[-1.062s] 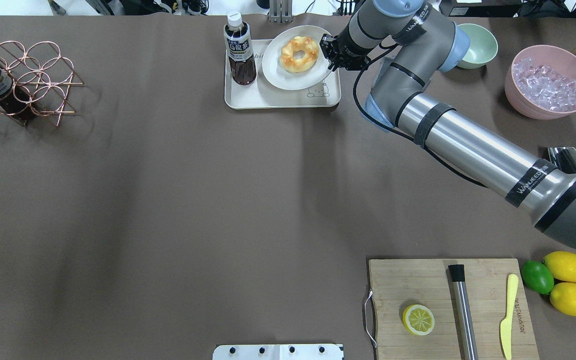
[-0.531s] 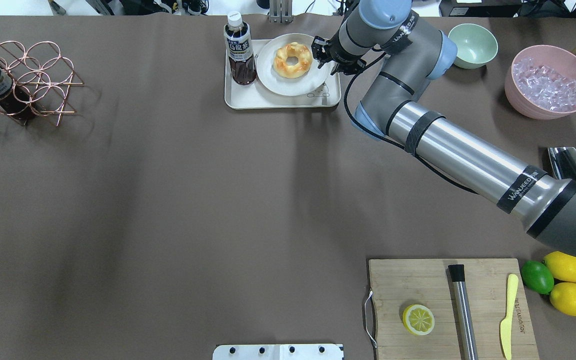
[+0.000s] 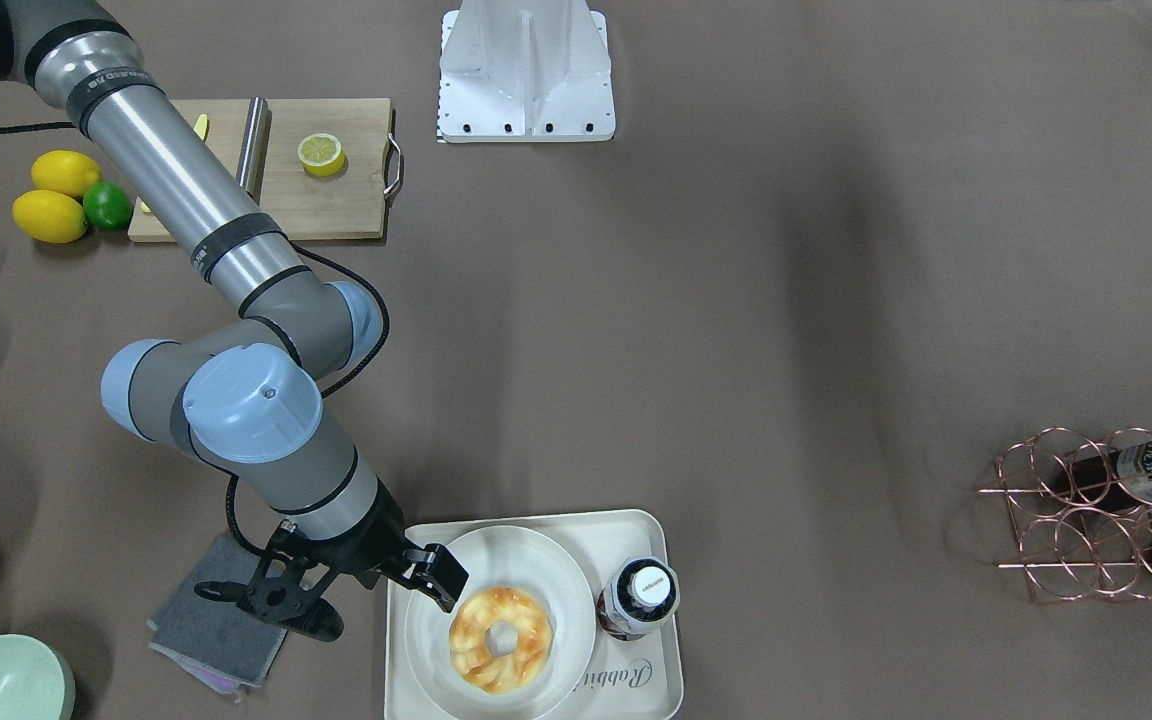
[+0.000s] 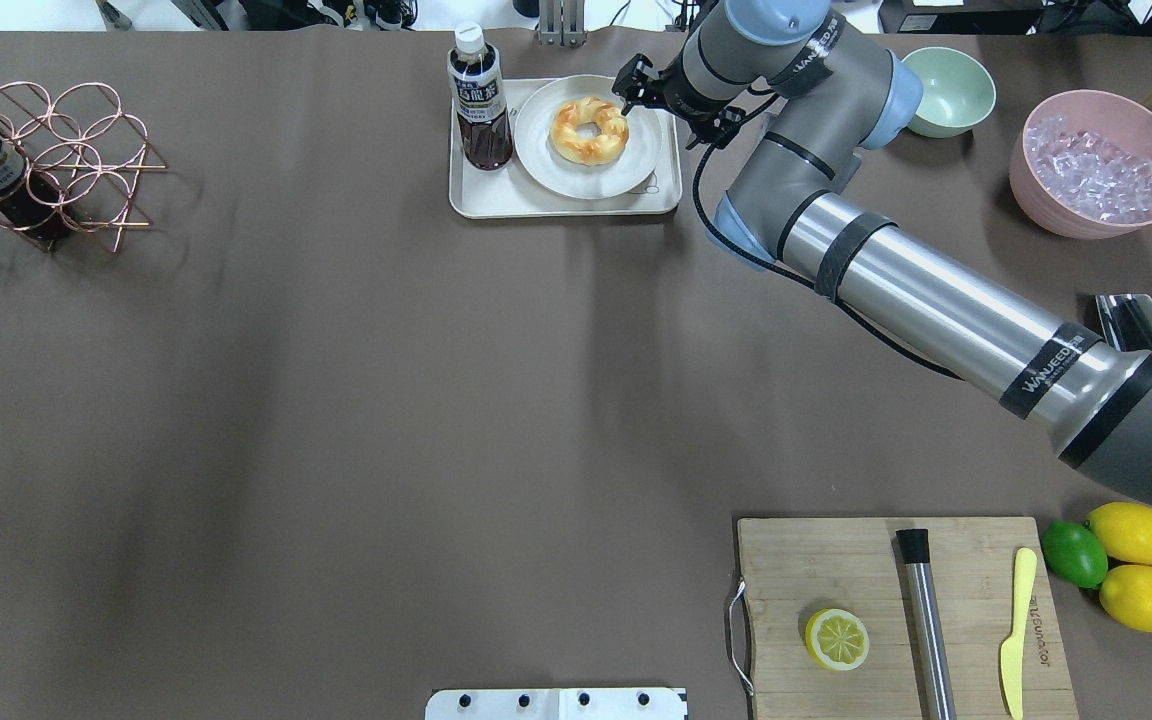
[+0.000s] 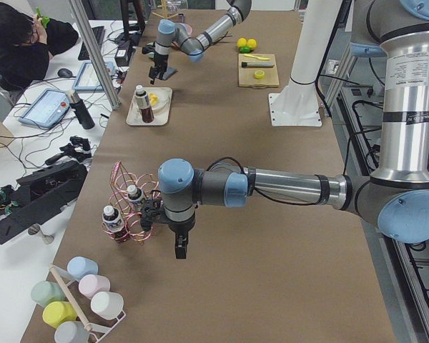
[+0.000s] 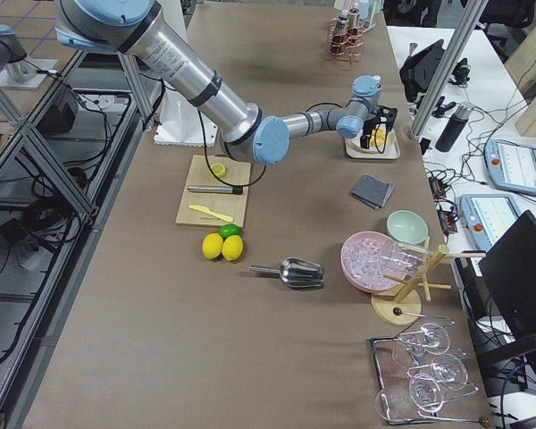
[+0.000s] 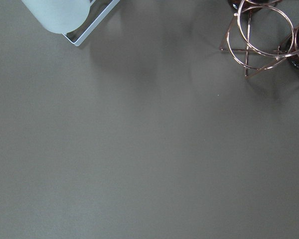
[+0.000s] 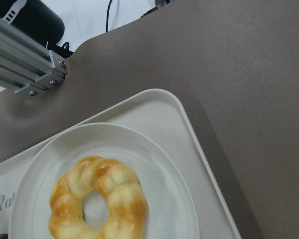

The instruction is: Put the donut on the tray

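Observation:
The donut (image 4: 568, 135) lies on a round cream plate (image 4: 561, 175), and the plate rests on the tray (image 4: 496, 195) at the far middle of the table. My right gripper (image 4: 669, 112) is open and empty at the plate's right rim, one fingertip close to the donut. The front view shows the donut (image 3: 471, 645), the plate (image 3: 516, 555), the tray (image 3: 636, 540) and the spread right gripper (image 3: 356, 600). The right wrist view shows the donut (image 8: 122, 191) just below. My left gripper (image 5: 180, 246) hangs near the copper rack, seen only from the side; I cannot tell its state.
A tea bottle (image 4: 481, 110) stands on the tray's left part. A green bowl (image 4: 951, 90) and a pink bowl of ice (image 4: 1096, 165) are to the right. A grey cloth (image 3: 211, 620) lies beside the tray. A copper rack (image 4: 46, 160) stands far left, a cutting board (image 4: 906, 610) near right.
The right gripper lowered the plate with the donut onto the tray, then opened and let go of the plate's rim.

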Tool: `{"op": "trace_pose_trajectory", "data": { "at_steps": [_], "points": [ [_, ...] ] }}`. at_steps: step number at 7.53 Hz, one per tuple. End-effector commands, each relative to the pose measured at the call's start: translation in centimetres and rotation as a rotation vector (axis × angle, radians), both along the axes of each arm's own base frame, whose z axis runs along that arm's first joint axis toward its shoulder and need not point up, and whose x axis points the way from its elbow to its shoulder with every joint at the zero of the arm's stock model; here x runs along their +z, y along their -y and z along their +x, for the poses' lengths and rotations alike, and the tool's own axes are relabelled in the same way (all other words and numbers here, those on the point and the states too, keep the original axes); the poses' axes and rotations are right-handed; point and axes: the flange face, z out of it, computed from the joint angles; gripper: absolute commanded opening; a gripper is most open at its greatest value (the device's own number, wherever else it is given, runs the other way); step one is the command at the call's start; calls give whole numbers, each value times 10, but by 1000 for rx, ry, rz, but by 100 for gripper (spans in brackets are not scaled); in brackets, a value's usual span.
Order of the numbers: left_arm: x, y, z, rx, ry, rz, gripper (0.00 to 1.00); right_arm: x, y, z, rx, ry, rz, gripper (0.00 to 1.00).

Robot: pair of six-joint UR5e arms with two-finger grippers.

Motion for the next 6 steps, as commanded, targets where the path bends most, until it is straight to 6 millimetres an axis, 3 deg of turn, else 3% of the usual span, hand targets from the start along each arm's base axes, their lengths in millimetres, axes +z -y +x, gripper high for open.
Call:
{"op": "trace_pose_trajectory", "data": {
  "at_steps": [1,2,3,4,5,6],
  "points": [
    [0,2,0,-1,0,-1,98,4,7,42,-6,24,14,100],
    [0,1,0,0,0,0,98,26,-2,72,-68,15,77,100],
    [2,1,0,0,0,-4,98,42,-6,115,-117,44,71,100],
    [1,-1,0,0,0,-3,98,38,-11,156,-133,67,45,100],
    [2,-2,0,-1,0,-5,98,44,-26,191,-163,51,68,100],
    [5,-2,0,0,0,-10,98,66,-54,226,-178,13,88,100]
  ]
}}
